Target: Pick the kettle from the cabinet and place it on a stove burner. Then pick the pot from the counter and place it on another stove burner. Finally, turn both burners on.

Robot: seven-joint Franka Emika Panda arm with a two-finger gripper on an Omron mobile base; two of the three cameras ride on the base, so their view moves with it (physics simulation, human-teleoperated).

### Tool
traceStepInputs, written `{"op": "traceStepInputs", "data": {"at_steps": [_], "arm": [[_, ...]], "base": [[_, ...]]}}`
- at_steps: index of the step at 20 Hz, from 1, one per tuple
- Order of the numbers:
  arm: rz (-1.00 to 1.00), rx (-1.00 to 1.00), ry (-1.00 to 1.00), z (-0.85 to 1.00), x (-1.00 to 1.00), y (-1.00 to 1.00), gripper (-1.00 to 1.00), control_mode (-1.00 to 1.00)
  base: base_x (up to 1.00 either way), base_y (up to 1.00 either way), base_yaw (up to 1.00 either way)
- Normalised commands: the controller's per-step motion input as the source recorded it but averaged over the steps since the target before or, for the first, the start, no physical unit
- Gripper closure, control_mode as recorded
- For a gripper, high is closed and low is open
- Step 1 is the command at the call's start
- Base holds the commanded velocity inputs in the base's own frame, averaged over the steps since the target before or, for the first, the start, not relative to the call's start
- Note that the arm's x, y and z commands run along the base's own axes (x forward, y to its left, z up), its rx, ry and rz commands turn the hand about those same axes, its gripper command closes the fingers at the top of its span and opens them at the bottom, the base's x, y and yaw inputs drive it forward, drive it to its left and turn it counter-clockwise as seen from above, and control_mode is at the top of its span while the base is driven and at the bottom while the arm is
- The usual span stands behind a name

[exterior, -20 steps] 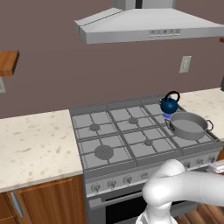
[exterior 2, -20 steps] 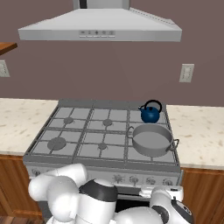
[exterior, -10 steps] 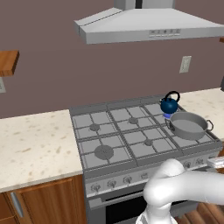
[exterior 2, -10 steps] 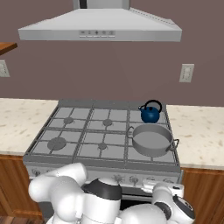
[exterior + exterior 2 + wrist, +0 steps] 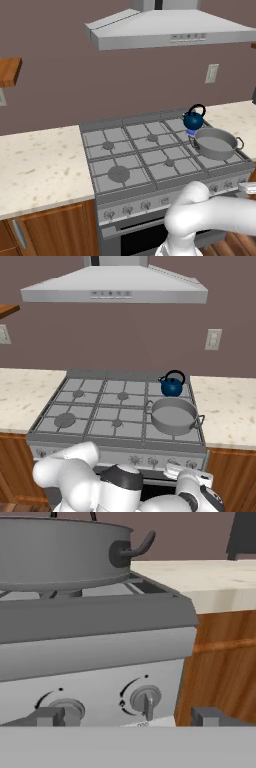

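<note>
You face a mauve-brown wall (image 5: 45,356) carrying a steel range hood (image 5: 115,287); white outlets (image 5: 213,339) flank it; gas range (image 5: 150,155) below, brown wood drawer fronts (image 5: 220,662) beside it

A grey range hood (image 5: 170,27) hangs on the brown wall above the stove. A white wall outlet (image 5: 213,339) sits to its right, another outlet (image 5: 4,334) at the far left. Several round control knobs (image 5: 145,699) line the stove's front panel.
</note>
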Motion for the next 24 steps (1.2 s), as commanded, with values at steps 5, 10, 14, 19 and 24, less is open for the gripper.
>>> {"op": "traceStepInputs", "data": {"at_steps": [5,10,14,19,24], "arm": [[0.4,0.25,-0.25,0.07,-0.41,-0.91,-1.0,-1.0],[0.4,0.23,-0.26,0.02,-0.4,-0.95,-1.0,-1.0],[0.39,0.22,-0.25,0.0,-0.41,-0.96,-1.0,-1.0],[0.39,0.22,-0.23,0.0,-0.43,-0.95,-1.0,-1.0],[0.39,0.21,-0.21,0.0,-0.44,-0.91,-1.0,-1.0]], "base": [[0.0,0.0,0.0],[0.0,0.0,0.0],[0.0,0.0,0.0],[0.0,0.0,0.0],[0.0,0.0,0.0]]}}
